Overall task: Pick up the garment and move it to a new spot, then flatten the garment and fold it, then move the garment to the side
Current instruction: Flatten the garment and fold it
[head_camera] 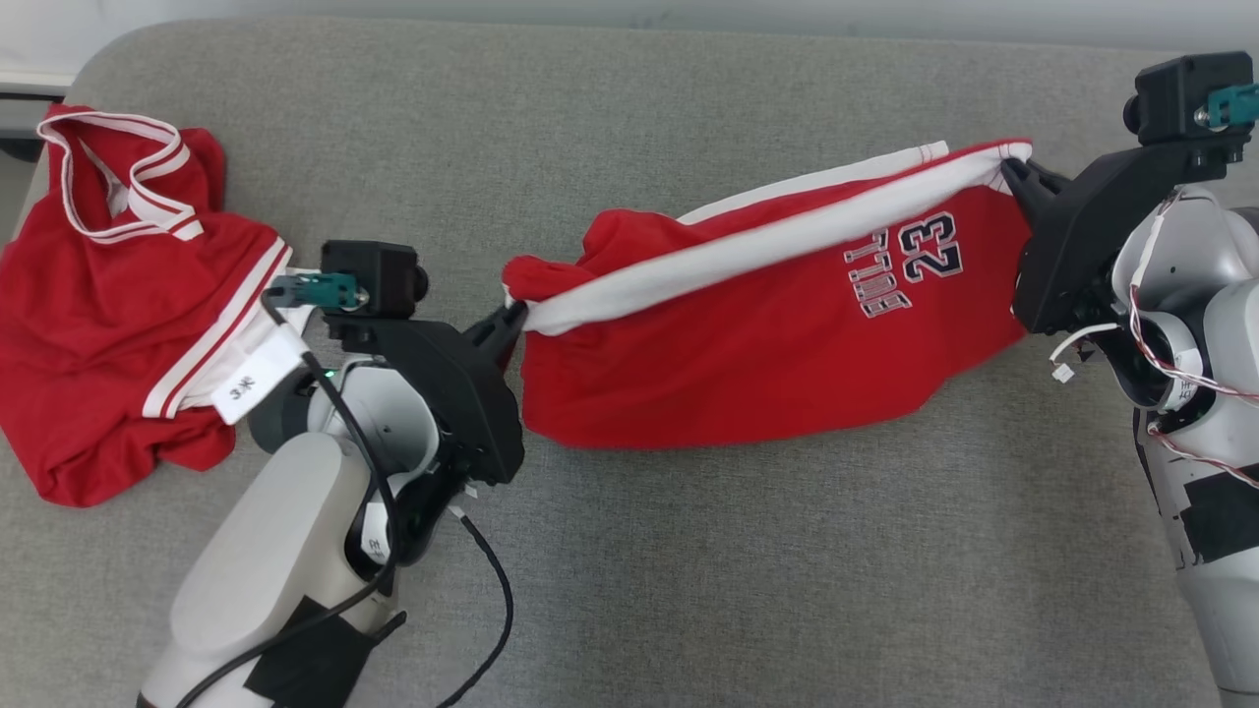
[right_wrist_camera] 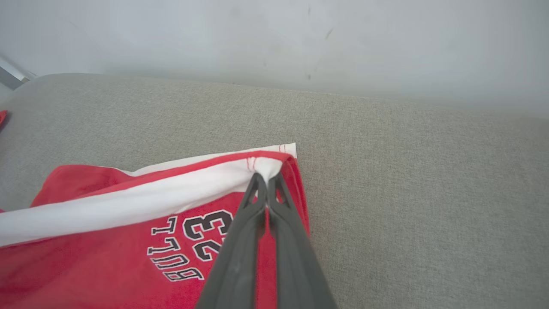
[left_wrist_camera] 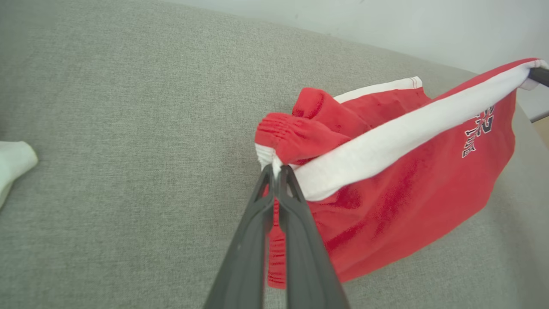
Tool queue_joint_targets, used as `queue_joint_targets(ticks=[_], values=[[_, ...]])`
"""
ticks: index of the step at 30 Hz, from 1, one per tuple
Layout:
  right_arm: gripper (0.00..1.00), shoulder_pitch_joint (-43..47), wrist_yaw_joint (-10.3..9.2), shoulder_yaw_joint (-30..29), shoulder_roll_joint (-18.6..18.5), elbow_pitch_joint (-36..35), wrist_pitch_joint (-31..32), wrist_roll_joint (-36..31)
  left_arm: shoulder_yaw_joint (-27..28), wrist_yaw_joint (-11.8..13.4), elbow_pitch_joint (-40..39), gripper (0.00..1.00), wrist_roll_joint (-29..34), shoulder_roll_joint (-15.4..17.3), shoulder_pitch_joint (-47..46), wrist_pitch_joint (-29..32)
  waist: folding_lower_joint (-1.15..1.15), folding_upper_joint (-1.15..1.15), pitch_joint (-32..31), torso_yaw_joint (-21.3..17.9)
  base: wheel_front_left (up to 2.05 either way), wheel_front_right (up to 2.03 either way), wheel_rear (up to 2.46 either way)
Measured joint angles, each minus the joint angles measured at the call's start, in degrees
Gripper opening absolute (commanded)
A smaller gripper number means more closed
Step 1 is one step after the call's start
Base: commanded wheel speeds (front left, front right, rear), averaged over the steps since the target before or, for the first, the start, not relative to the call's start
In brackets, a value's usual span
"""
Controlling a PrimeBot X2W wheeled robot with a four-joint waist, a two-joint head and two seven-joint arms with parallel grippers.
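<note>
The left pincer (head_camera: 516,317) is clenched on the waistband end of the shorts (head_camera: 748,364); the right pincer (head_camera: 1013,172) grips the hem end. The shorts hang stretched between them over the grey surface (head_camera: 689,590), long axis running left to right, each arm holding one end.

Red shorts (head_camera: 748,364), white side stripe, 23 print, are hanging stretched taut, both stripe ends raised, lower edge sagging over grey cushion (head_camera: 689,590).
</note>
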Motion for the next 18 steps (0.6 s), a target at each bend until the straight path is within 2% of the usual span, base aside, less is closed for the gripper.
queue_joint_targets(ticks=[9, 14, 18], values=[[0.00, -1.51, 0.05, -0.94, 1.21, 4.69, -3.64, 0.52, 0.62, 0.25, 3.88, 0.00, 1.34, -0.04, -2.56, -0.97, -0.01, 0.00, -0.39, 0.35, 0.00, 0.00, 0.00], [0.00, -3.63, -0.20, -0.63, 3.25, 7.92, -5.60, 0.52, -0.12, 0.19, 6.89, 0.00, 1.76, -1.26, -5.04, -0.85, -0.01, 0.00, -0.49, -0.32, 0.00, 0.00, 0.00], [0.00, -5.24, -0.30, -0.76, 3.46, 10.87, -7.26, 0.51, -1.16, -0.10, 9.60, 0.00, 2.25, -2.54, -7.73, -0.31, -0.01, 0.00, -0.23, -0.76, 0.00, 0.00, 0.00]])
